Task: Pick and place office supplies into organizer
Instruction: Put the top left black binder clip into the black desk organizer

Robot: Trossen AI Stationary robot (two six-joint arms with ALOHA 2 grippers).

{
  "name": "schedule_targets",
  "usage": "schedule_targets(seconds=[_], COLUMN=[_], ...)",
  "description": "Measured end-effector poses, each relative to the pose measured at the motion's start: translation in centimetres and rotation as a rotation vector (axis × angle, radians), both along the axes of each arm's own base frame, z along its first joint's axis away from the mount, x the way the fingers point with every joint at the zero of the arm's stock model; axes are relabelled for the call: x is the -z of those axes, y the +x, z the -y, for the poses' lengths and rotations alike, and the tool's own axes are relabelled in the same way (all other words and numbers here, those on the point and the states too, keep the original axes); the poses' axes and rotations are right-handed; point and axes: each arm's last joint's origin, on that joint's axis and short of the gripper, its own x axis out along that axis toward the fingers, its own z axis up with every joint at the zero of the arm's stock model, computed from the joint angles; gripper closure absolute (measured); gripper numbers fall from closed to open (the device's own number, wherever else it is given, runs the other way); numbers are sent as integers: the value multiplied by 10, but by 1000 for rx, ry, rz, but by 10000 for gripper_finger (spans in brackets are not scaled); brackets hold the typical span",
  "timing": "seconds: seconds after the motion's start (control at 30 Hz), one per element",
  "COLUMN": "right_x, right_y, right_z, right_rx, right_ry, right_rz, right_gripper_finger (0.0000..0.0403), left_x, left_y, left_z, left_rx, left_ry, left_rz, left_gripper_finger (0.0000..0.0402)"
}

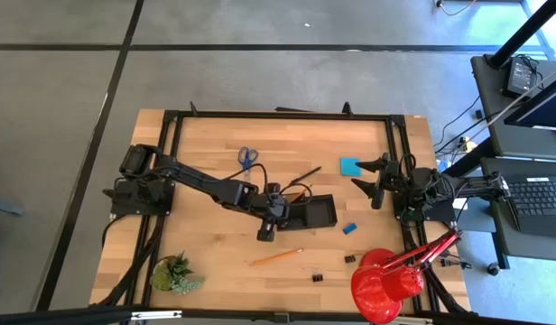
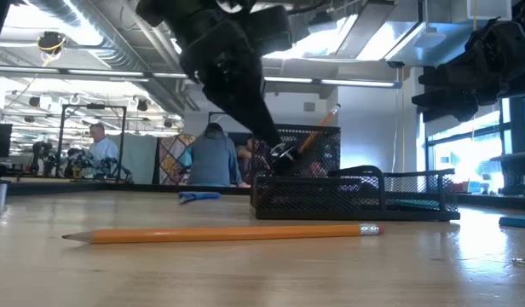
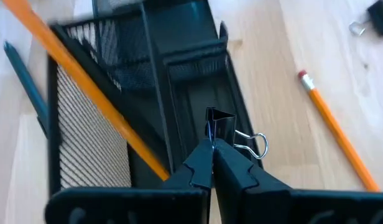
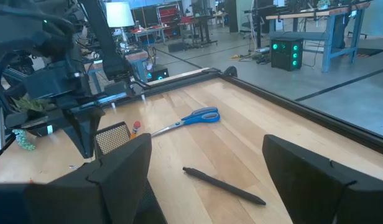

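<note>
left gripper point(image 3: 211, 149): pinched shut on a small black binder clip with silver wire handles point(image 3: 224, 127), hanging just over the black mesh organizer tray point(image 3: 104, 93) mid-table.

grip risk: only the fingertips have it, by one edge, so it could twist out or drop crooked.

pencil in the way: an orange pencil point(image 3: 86, 87) leans in the organizer; looks easy to knock as the arm pulls out.

landing spot: the clip sits close to the tray wall, so it might bounce out onto the wooden table point(image 1: 215, 153).

right gripper point(image 4: 204, 168): fingers wide apart, nothing in them, parked at the table's right edge.

still loose: blue-handled scissors point(image 1: 247, 157), black pen point(image 4: 224, 185), second orange pencil point(image 1: 277, 257).
</note>
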Motion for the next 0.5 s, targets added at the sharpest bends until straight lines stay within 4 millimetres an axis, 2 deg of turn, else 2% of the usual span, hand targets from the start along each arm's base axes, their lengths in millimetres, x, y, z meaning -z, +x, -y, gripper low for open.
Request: schedule_targets(seconds=[0.5], right_x=[0], right_y=[0], right_z=[0], right_rx=[1], right_ry=[0], right_rz=[0], right_gripper_finger=[92], left_x=[0], left_y=[0], left_z=[-3], left_rx=[-65], left_ry=[-15], left_rz=[7], left_gripper_finger=[400])
